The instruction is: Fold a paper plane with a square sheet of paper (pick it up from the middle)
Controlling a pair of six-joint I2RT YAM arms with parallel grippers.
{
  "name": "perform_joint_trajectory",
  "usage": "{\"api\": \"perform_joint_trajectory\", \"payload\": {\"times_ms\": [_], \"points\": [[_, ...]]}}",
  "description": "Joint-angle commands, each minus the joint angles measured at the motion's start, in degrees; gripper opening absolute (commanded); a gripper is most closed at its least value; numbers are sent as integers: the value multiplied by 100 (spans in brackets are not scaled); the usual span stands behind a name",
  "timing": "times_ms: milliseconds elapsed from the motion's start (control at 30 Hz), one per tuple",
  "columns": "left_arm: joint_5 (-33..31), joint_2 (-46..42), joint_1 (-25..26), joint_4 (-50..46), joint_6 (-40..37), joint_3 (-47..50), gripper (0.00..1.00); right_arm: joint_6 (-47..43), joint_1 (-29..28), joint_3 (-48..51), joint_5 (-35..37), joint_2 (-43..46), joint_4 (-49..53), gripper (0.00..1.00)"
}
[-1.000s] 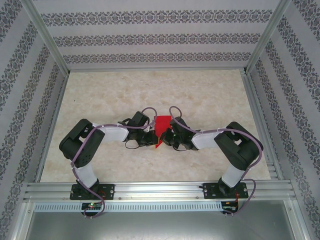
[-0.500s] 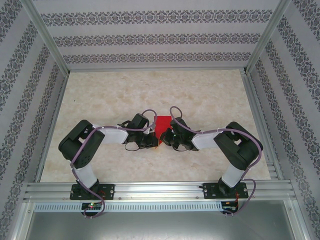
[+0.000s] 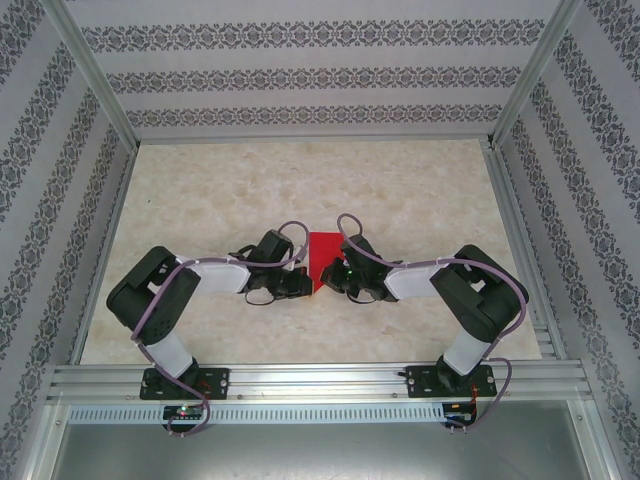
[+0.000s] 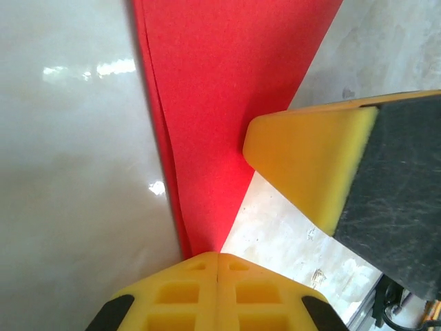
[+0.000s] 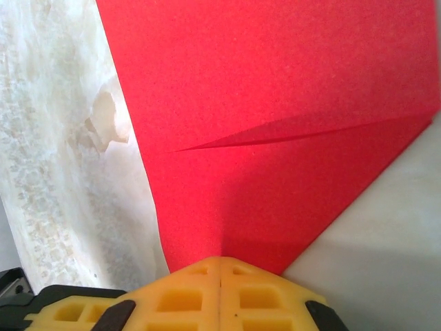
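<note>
Red square sheet of paper (image 3: 323, 254), creased (doubled layers along one edge), sits mid-tabletop (image 3: 400, 190) between both arms. Left gripper (image 4: 218, 256): jaws clenched on it from the left. Right gripper (image 5: 219, 261): jaws clenched on it from the right.

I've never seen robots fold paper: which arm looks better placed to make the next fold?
Probably the right. The right gripper is shut on the red paper at the corner of a broad creased flap, free to swing over. The left gripper pinches a narrow layered edge, better for anchoring.
</note>
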State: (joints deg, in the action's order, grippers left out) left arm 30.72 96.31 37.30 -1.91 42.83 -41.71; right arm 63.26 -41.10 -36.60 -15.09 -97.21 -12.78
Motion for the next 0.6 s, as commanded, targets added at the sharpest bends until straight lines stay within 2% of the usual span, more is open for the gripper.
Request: {"api": "perform_joint_trajectory", "payload": {"times_ms": [0,333,567], "points": [[-225,-157,60,132,28,-5,4,-54,45,21,42,-86,134,3],[31,269,62,238,107,-55,3,-44,7,-3,-37,-128,43,3],[-314,291,65,-347,-36,-116,1,-241,-71,-20,-106,199,-126,3]]}}
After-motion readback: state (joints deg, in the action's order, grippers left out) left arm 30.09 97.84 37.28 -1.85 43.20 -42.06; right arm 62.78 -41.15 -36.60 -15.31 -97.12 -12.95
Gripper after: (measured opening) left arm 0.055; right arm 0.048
